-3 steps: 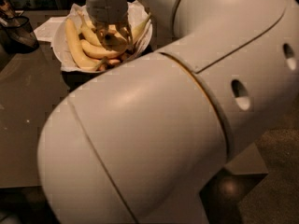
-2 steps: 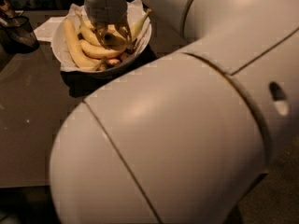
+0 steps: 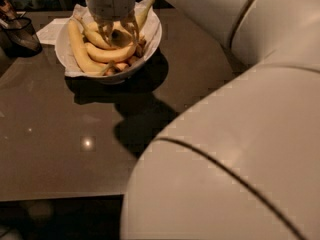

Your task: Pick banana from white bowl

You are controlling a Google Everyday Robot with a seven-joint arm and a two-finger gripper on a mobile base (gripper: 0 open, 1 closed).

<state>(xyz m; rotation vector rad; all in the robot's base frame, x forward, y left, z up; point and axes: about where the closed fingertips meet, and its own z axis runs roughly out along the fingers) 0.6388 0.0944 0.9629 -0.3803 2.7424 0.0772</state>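
The white bowl (image 3: 150, 46) lined with crumpled white paper stands at the far left of the dark table and holds several yellow bananas (image 3: 80, 51). My gripper (image 3: 119, 33) hangs at a tilt from its white wrist over the middle of the bowl. Its fingers (image 3: 105, 32) are spread apart and reach down among the upper bananas. One banana (image 3: 112, 53) lies just beneath them. The bowl's far part is hidden behind the wrist.
A dark mesh basket (image 3: 21, 34) stands at the far left beside a white sheet of paper (image 3: 50, 30). My big white arm links (image 3: 240, 149) fill the right and lower view and hide the table there. The glossy brown table (image 3: 60, 134) stretches in front of the bowl.
The arm links have swung to the right and down, uncovering more of the table. The gripper stays over the bowl, fingers low among the bananas.
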